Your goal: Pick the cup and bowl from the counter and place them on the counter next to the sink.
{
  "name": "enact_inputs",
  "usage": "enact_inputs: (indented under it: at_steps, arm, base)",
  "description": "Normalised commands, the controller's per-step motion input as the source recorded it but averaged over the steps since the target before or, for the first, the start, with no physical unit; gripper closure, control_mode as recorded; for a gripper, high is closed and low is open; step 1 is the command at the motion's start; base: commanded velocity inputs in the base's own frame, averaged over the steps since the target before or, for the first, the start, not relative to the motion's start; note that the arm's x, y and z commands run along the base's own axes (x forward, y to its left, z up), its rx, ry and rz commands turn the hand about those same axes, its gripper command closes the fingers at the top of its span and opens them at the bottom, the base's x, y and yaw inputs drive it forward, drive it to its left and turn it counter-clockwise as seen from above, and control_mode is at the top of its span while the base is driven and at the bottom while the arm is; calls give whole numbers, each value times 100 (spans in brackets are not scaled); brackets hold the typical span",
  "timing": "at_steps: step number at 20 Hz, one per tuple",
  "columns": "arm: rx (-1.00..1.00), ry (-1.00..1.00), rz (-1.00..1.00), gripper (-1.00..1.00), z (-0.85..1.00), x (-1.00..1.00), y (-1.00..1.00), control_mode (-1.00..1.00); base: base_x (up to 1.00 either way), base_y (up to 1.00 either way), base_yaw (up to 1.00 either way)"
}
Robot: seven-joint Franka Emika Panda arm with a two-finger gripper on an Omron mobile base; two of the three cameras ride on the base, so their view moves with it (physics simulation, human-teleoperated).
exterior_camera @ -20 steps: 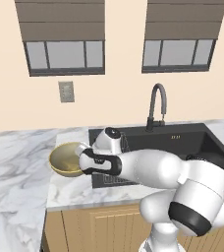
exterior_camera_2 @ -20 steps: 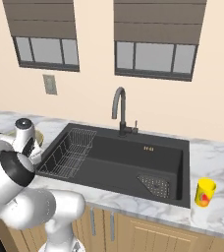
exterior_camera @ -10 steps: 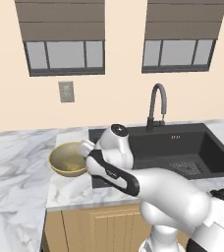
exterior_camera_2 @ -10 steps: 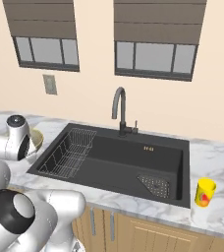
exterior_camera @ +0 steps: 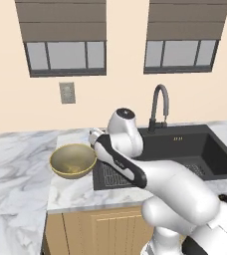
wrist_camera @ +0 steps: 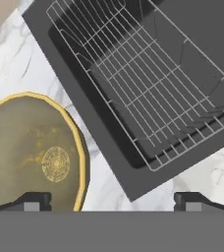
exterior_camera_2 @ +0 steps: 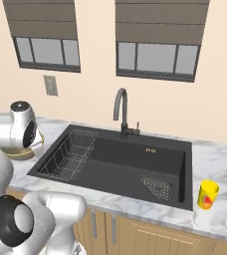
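Observation:
The olive-tan bowl (exterior_camera: 73, 161) rests upright on the white marble counter (exterior_camera: 16, 169) just left of the black sink (exterior_camera: 185, 149). From the right, the bowl (exterior_camera_2: 20, 153) is partly hidden behind my arm. My gripper (wrist_camera: 112, 203) hangs open above the strip of counter between bowl (wrist_camera: 30, 152) and sink (wrist_camera: 109, 142), with nothing between its fingers. One fingertip (wrist_camera: 33, 202) is over the bowl's rim, the other over the marble. The yellow cup (exterior_camera_2: 207, 194) with its red mark stands on the counter (exterior_camera_2: 220, 211) right of the sink (exterior_camera_2: 120, 159).
A wire rack (wrist_camera: 148, 83) lies in the left half of the basin, with a dark mat (exterior_camera_2: 156, 187) at its right front. The arched faucet (exterior_camera: 158, 107) rises behind the sink. A wall outlet (exterior_camera: 67, 92) sits above the counter.
My hand has risen from the bowl's right rim and drawn back toward the sink's edge. The bowl has stayed put and the gripper has stayed open.

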Motion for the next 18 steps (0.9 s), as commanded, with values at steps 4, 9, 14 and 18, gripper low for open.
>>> enact_inputs:
  at_steps: [4, 9, 14, 18]
  arm:
    - [-18, 32, 0, -100, 71, 0, -34, -100]
    - [-18, 33, 1, -100, 49, -10, -22, -100]
    - [-13, 16, 0, -100, 14, -43, -7, -100]
    - [-3, -1, 0, -100, 0, -93, -23, -100]
  base:
    - [0, 0, 0]
    - [0, 0, 0]
    - [0, 0, 0]
    - [0, 0, 0]
